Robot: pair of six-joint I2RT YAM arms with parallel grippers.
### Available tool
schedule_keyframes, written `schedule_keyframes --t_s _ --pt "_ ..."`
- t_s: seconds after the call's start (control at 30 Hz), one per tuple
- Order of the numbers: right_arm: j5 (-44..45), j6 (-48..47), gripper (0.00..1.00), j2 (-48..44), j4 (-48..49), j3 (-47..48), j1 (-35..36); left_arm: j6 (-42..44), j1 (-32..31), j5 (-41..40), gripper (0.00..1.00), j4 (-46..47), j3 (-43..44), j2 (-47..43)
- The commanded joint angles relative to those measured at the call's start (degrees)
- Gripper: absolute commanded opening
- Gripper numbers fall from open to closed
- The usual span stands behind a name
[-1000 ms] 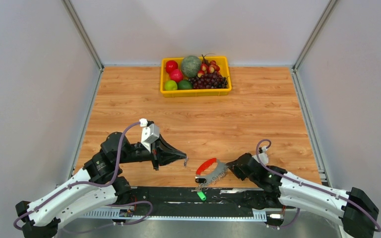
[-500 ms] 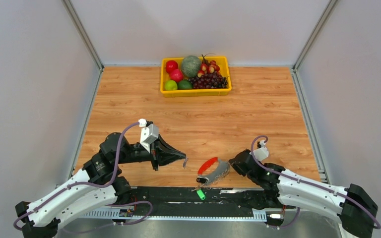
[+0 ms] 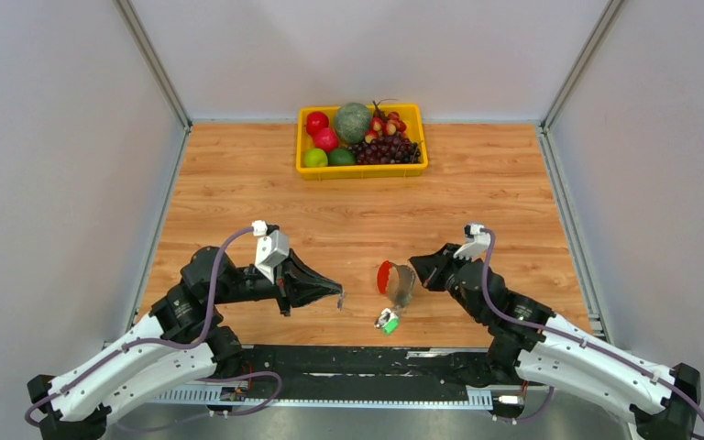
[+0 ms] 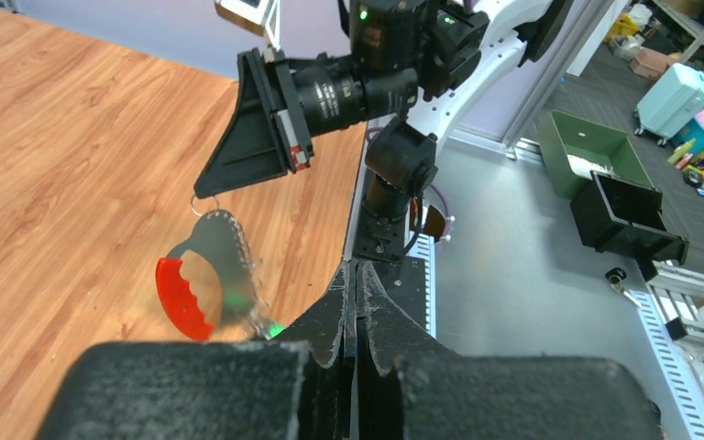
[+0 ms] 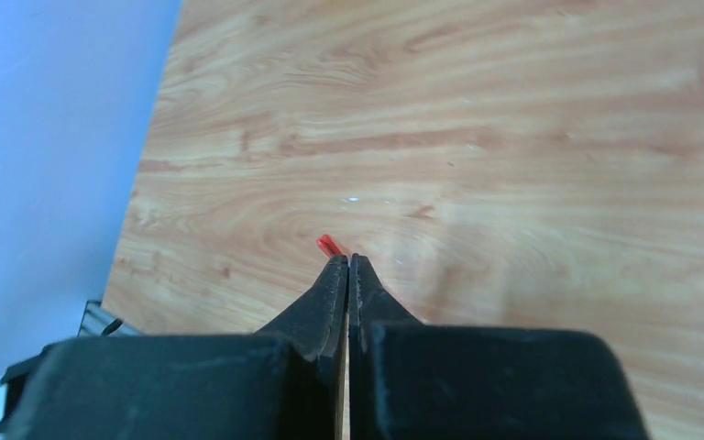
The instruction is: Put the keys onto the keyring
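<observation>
My right gripper (image 3: 412,268) pinches the thin silver keyring with grey serrated charm (image 4: 223,261) aloft between both arms, a red piece (image 4: 181,301) and a green piece (image 3: 390,324) dangling. My left gripper (image 3: 341,294) is pressed together, contents unclear; threading looks unfinished to me.

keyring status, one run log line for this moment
keyring: hangs from right tool | right tool: shut on keyring | left tool: shut, apart from keyring | red piece, green piece: dangling with keyring

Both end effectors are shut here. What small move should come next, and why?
Probably ease the left end effector, pinching a small metal piece, rightward toward the right end effector, which dangles the silver serrated charm with a red edge across a gap.
</observation>
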Motion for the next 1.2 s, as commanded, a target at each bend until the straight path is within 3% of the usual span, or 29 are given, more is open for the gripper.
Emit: schedule_keyframes --t_s 0.0,0.3,0.8,1.17 --pt "-9.02 -18.45 0.0 -1.98 9.5 4.89 -0.11 0.65 -0.07 -0.37 0.0 0.4 1.82 -0.87" --pt "-28.1 -33.96 0.0 1.51 10.64 15.53 -0.16 0.18 -0.05 -0.07 0.0 -0.13 3.2 -1.3" --pt "-47.06 -39.79 0.0 4.4 18.39 19.28 -0.15 -1.06 -0.07 1.14 0.0 2.98 2.82 -1.18" --pt "-49.07 -37.4 0.0 4.61 24.34 19.18 -0.17 -1.42 -0.08 2.35 0.0 8.38 2.38 1.53"
